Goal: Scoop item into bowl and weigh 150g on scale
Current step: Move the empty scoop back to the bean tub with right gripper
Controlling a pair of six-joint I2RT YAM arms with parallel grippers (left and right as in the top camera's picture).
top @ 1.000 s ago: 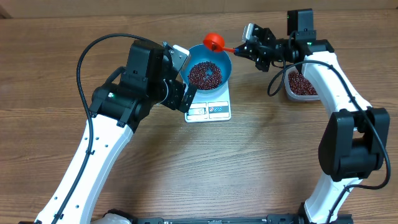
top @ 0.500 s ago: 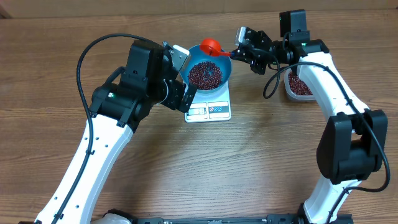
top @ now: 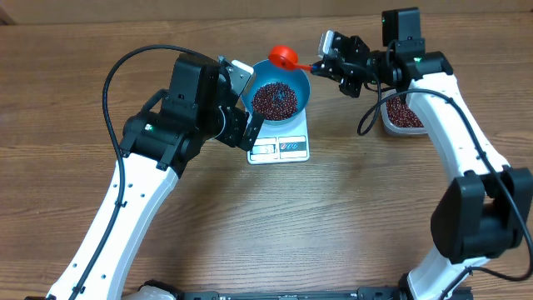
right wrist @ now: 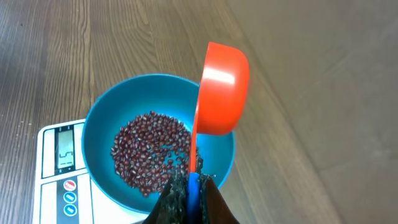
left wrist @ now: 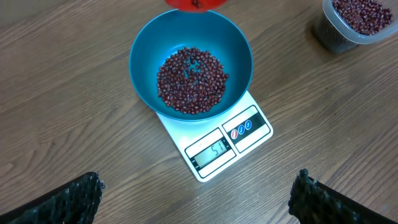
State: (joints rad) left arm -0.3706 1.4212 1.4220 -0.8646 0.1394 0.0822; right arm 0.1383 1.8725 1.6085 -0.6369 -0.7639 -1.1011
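- Orange-red scoop (top: 287, 56) is pinched by its handle in the right tool (top: 326, 65), whose jaws are closed tight on it. It hangs over the far rim of the bowl (top: 305, 83), tipped on its edge.
- Half a second ago the scoop had dipped slightly further in over the bowl. It has since lifted back to the rim, where it was a second ago.
- That looks like a shake to tip out the last beans. I cannot tell whether any are left in the cup.
- Beans (left wrist: 191, 81) lie heaped in the middle of the bowl, leaving much of its blue wall bare.
- Under the bowl sits the scale (left wrist: 217, 149), its display strip poking out on the near side. The display seems to show a two-digit figure, perhaps fifty-one, so by my judgement the target is far off and several more scoops are needed.
- Left tool (top: 246, 102) hovers just left of the bowl with its jaws spread wide, holding nothing and touching nothing.
- Well to the right of the bowl stands a clear tub (top: 404, 112) with more beans in it, partly hidden under the right arm in the overhead view.
- Between bowl and tub the counter (top: 250, 225) is bare wood, so the way back looks free. A black cable drooping from the right arm hangs near the tub.
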